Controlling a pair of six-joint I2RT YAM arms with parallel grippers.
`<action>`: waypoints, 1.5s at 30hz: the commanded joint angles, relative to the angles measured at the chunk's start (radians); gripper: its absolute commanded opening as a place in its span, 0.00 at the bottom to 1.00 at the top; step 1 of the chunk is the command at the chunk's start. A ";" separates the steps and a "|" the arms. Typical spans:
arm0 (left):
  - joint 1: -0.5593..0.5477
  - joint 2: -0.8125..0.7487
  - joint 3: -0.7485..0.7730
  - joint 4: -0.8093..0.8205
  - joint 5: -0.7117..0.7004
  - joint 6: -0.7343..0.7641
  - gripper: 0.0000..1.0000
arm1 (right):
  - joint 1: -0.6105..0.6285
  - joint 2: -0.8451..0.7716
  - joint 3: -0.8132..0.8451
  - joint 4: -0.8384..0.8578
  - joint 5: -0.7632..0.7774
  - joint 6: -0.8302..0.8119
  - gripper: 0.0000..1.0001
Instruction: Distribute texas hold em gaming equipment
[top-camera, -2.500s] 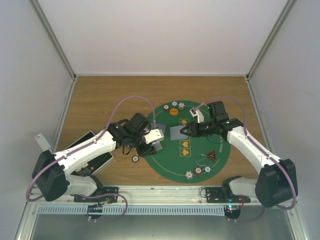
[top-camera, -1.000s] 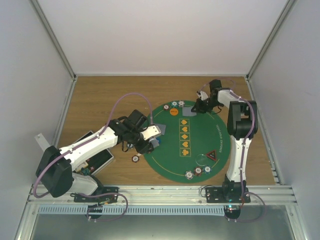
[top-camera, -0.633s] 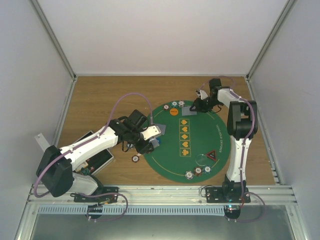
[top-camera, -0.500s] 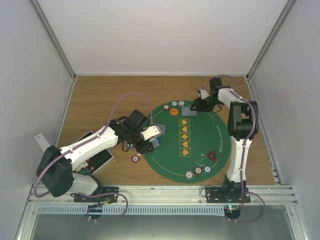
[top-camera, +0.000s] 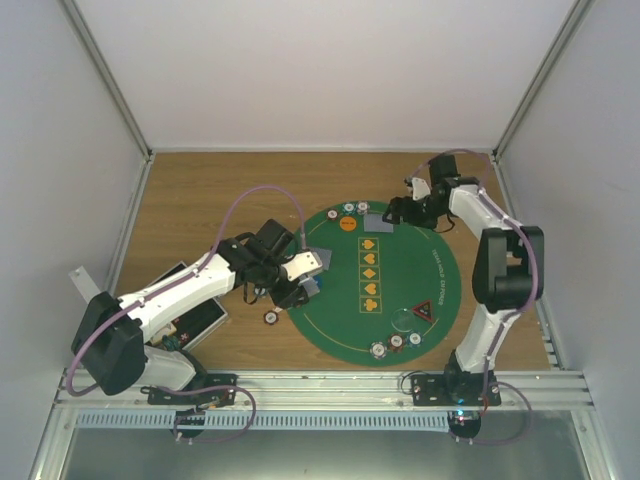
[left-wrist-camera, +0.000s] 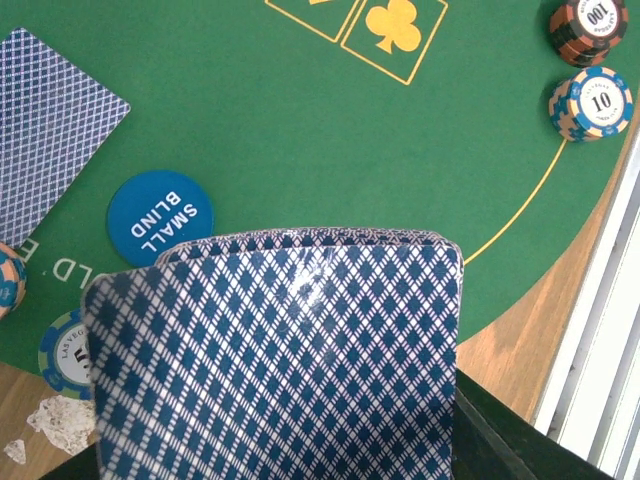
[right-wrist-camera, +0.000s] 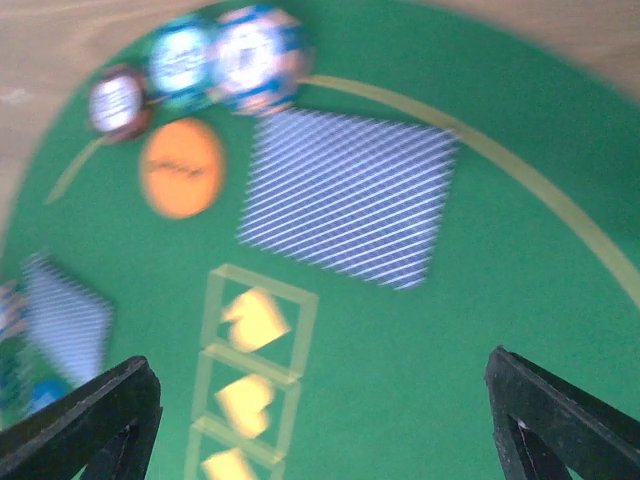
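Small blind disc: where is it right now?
Left wrist view, left side: the blue small blind disc lies flat on the green mat, below-right of a face-down card and just above the deck in the foreground.

card (top-camera: 375, 219) on mat (top-camera: 440, 280) | right of disc (top-camera: 348, 224) | chips (top-camera: 356, 209) behind disc

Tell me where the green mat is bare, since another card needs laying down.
Bare felt: the right side of the green mat, between the suit boxes, the rim and the triangle marker. Crowded: the far rim, with chips, orange disc and card; also the left rim under the left end effector.
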 joint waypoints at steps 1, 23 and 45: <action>0.000 -0.032 0.012 0.046 0.036 0.003 0.53 | 0.097 -0.200 -0.157 0.088 -0.217 0.096 0.90; -0.029 -0.052 0.005 0.043 0.028 0.001 0.53 | 0.575 -0.366 -0.453 0.395 -0.419 0.336 0.94; -0.030 -0.062 0.003 0.043 0.019 0.003 0.53 | 0.590 -0.355 -0.441 0.301 -0.309 0.295 0.68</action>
